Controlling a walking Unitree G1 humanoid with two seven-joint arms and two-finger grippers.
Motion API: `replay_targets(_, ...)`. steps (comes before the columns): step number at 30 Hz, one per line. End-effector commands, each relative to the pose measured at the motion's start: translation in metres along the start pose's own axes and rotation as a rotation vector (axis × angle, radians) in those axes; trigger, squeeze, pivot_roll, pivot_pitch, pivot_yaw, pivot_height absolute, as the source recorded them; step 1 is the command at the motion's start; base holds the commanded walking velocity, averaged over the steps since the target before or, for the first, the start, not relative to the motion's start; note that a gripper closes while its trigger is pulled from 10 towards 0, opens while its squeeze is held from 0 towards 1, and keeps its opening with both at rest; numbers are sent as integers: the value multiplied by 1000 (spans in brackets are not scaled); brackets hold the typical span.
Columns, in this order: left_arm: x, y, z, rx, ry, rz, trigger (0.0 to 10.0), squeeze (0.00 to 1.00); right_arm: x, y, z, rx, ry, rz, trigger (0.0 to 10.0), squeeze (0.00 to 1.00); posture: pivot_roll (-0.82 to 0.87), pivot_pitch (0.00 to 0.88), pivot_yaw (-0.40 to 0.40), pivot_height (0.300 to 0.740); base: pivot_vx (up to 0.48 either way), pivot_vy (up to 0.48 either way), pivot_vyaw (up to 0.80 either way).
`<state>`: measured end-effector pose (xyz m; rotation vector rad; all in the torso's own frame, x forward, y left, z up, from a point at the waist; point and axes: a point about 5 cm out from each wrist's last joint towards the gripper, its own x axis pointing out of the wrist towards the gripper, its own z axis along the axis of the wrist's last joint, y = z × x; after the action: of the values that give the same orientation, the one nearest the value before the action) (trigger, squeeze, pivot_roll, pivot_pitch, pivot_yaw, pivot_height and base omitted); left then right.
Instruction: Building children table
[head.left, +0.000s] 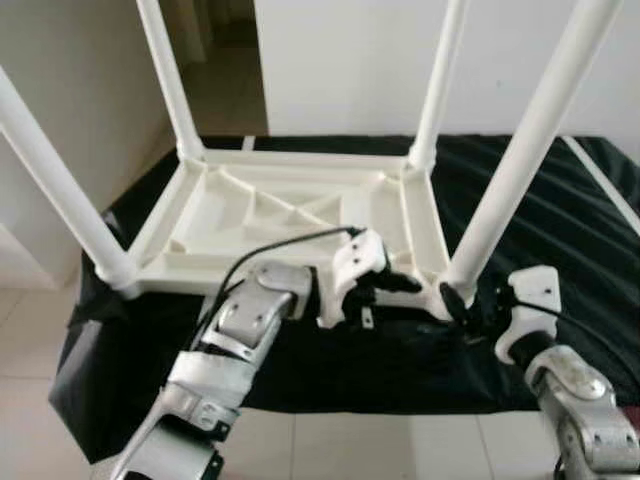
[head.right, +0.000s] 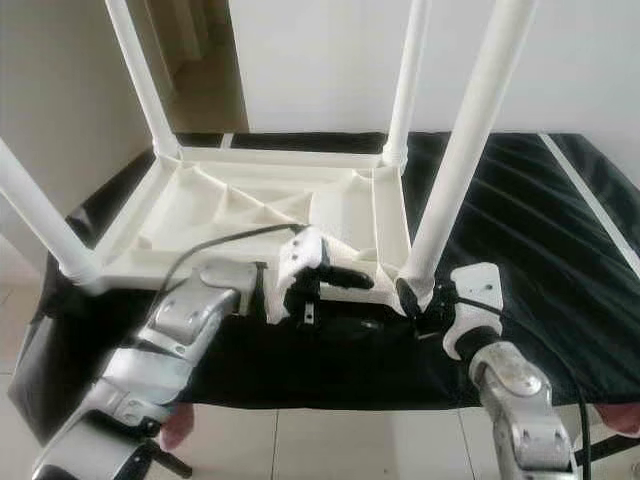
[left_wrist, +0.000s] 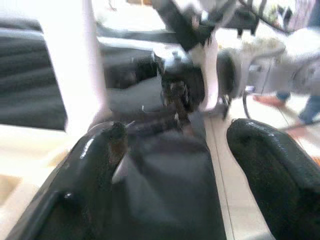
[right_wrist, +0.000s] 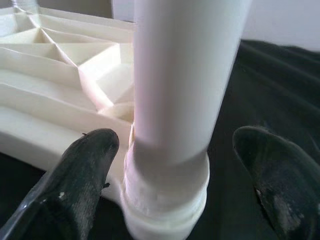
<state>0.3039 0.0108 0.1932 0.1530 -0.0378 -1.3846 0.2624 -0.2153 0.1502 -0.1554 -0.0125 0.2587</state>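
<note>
The upturned table (head.left: 290, 215) lies on the black cloth (head.left: 560, 230), its near right leg (right_wrist: 175, 75) upright. The right gripper (right_wrist: 175, 165) is open around the leg's base, nearer than the open, empty left gripper (head.left: 395, 285)

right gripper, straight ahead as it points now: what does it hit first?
Most likely the base of the near-right table leg, which sits between the right gripper's open fingers, right at its socket in the upturned tabletop.

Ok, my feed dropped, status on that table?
Right gripper open, fingers either side of near-right leg base. Left gripper open beside same corner. Table upside down on black cloth, four legs up. Nothing blocking.
</note>
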Motion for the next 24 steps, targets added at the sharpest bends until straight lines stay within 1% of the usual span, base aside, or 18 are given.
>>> replay_targets(1, -6, 15, -2, -10, 6, 267, 10000, 0, 2, -3, -1, -9, -11, 16, 10000, 0, 9, 0, -17, 740, 0, 0, 0)
replay_targets(4, -5, 11, -1, 0, -10, 282, 10000, 0, 7, -5, 0, -14, -20, 33, 10000, 0, 4, 0, -15, 740, 0, 0, 0)
replay_targets(6, 2, 2, -2, -15, -8, 266, 10000, 0, 17, -13, 3, -34, -36, 48, 10000, 0, 10, 0, -19, 740, 0, 0, 0)
replay_targets(7, 2, 2, -2, -15, -8, 266, 10000, 0, 17, -13, 3, -34, -36, 48, 10000, 0, 10, 0, -19, 740, 0, 0, 0)
replay_targets(8, 4, -1, -4, -23, 8, 250, 10000, 0, 19, -14, 3, -37, -35, 53, 10000, 0, 17, 0, -22, 740, 0, 0, 0)
replay_targets(9, 7, -3, -6, -47, 20, 229, 10000, 0, 22, -15, 2, -37, -34, 65, 10000, 0, 17, 0, -22, 740, 0, 0, 0)
replay_targets(10, 7, -3, -6, -47, 20, 229, 10000, 0, 22, -15, 2, -37, -34, 65, 10000, 0, 17, 0, -22, 740, 0, 0, 0)
replay_targets(11, 9, -9, -7, -87, 13, 211, 10000, 0, 28, -14, 3, -49, -46, 110, 10000, 0, 31, 0, -21, 740, 0, 0, 0)
replay_targets(13, 10, -10, -6, -88, 6, 214, 10000, 0, 30, -13, 3, -51, -51, 131, 10000, 0, 31, 0, -21, 740, 0, 0, 0)
replay_targets(15, 12, -14, -6, -82, 6, 224, 10000, 0, 33, -13, 3, -56, -57, 152, 10000, 0, 39, 0, -16, 740, 0, 0, 0)
replay_targets(16, 12, -18, -6, -39, -2, 212, 10000, 0, 36, -14, 1, -66, -55, 158, 10000, 0, 43, 0, -16, 740, 0, 0, 0)
replay_targets(18, 10, -28, -7, 6, -6, 163, 10000, 0, 38, -12, -2, -75, -45, 186, 10000, 0, 44, 0, -14, 740, 0, 0, 0)
replay_targets(20, 9, -33, -7, 7, -6, 124, 10000, 0, 38, -12, -3, -81, -43, 198, 10000, 0, 44, 0, -13, 740, 0, 0, 0)
replay_targets(22, 8, -35, -6, 3, -9, 112, 10000, 0, 37, -13, -3, -83, -46, 201, 10000, 0, 42, 0, -9, 740, 0, 0, 0)
replay_targets(23, 7, -39, -8, 22, -6, 85, 10000, 0, 35, -16, -6, -89, -42, 197, 6392, 0, 43, 0, -8, 740, 0, 0, 0)
replay_targets(24, 6, -39, -10, 39, 9, 76, 10000, 0, 34, -19, -7, -90, -39, 189, 1725, 0, 42, 0, -8, 740, 0, 0, 0)
